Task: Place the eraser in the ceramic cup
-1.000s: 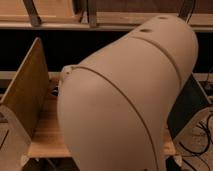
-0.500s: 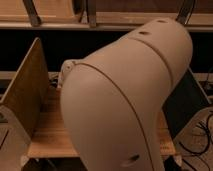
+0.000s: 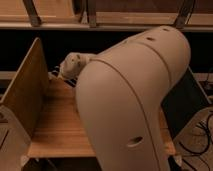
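My large beige arm [image 3: 135, 95] fills most of the camera view and blocks the middle and right of the wooden table [image 3: 57, 127]. A pale wrist part [image 3: 72, 65] shows past the arm's upper left, over the far side of the table. The gripper itself partly shows just below the wrist part. The eraser and the ceramic cup are out of view.
A wooden side panel [image 3: 25, 90] stands upright along the table's left edge. A dark panel [image 3: 182, 105] stands at the right. A shelf rail [image 3: 100, 22] runs across the top, with dark space below it. Cables [image 3: 202, 132] lie on the floor at the right.
The arm has shifted slightly to the right and its upper end now sits lower in the view. More of the pale wrist part shows at the upper left.
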`<action>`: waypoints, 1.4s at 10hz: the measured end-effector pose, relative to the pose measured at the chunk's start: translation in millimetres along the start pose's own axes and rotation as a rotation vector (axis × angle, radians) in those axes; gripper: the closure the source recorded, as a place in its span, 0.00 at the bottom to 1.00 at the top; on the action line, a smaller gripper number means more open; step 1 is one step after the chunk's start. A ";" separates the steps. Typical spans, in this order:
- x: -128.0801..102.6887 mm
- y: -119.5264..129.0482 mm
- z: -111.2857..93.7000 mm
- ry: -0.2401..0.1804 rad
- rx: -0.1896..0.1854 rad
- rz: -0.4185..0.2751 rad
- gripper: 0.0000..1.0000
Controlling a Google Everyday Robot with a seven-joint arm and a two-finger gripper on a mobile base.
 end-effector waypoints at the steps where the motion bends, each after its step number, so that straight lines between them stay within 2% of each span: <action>1: -9.2 -3.4 0.2 0.021 -0.005 0.046 1.00; 3: -30.0 -16.5 -0.3 0.032 -0.001 0.111 1.00; 5: -46.9 -28.2 -1.4 0.024 0.007 0.138 1.00; 7: -54.3 -33.2 -2.5 0.024 0.008 0.146 1.00; 9: -58.2 -36.0 -2.7 0.019 0.010 0.144 0.94; 11: -58.4 -36.0 -2.6 0.019 0.010 0.144 1.00; 12: -58.6 -35.9 -2.7 0.018 0.010 0.144 0.98; 13: -58.5 -35.9 -2.7 0.018 0.010 0.144 0.89; 14: -58.8 -35.7 -2.8 0.018 0.009 0.144 0.77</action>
